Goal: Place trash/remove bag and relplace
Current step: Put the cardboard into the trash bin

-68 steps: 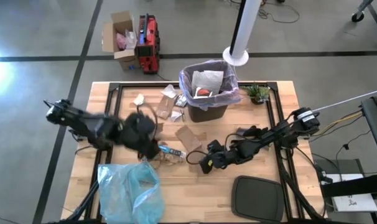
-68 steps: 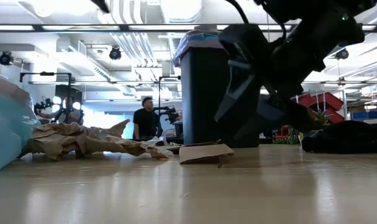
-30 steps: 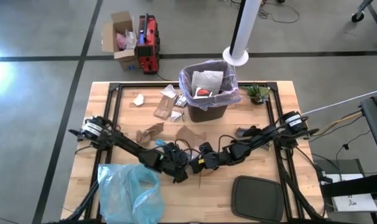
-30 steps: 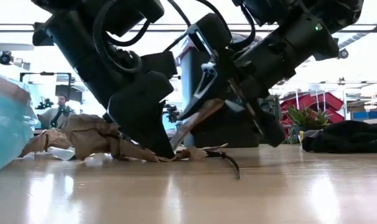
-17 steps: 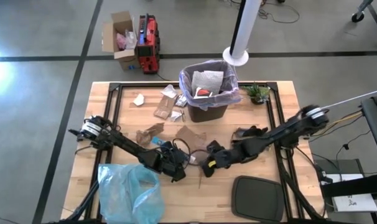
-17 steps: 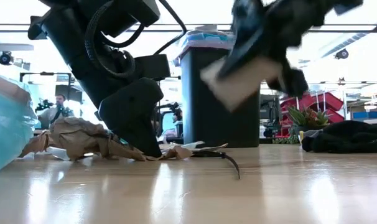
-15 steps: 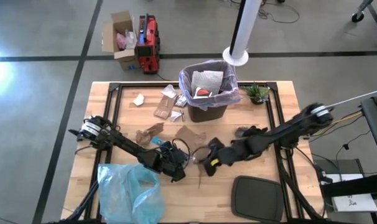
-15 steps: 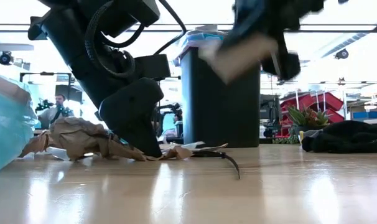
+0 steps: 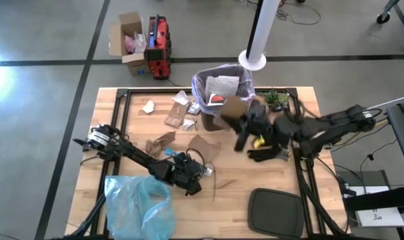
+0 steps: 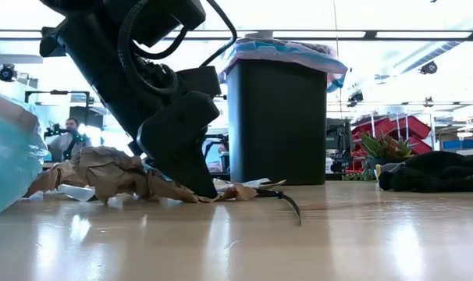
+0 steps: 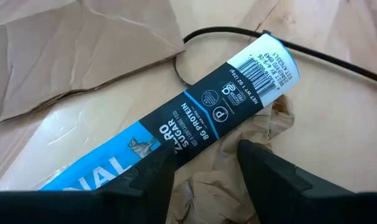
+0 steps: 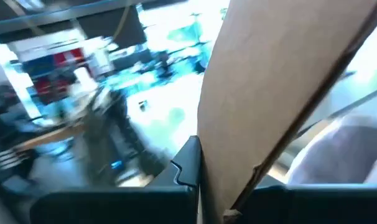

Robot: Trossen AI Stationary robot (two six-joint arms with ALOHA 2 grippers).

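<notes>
Wooden table (image 9: 275, 187): right end effector (image 9: 237, 115) clamps cardboard scrap (image 9: 233, 107) edge-up; left end effector (image 11: 204, 163) parted over wrapper (image 11: 176, 127).

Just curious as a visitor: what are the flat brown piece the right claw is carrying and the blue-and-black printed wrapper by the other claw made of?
The flat brown piece, clamped in the right gripper beside the black bin, looks like matte cardboard: stiff, with a visible edge thickness. The blue-and-black printed wrapper, in front of the left gripper, seems to be glossy plastic film, smooth with printed text and a barcode.
</notes>
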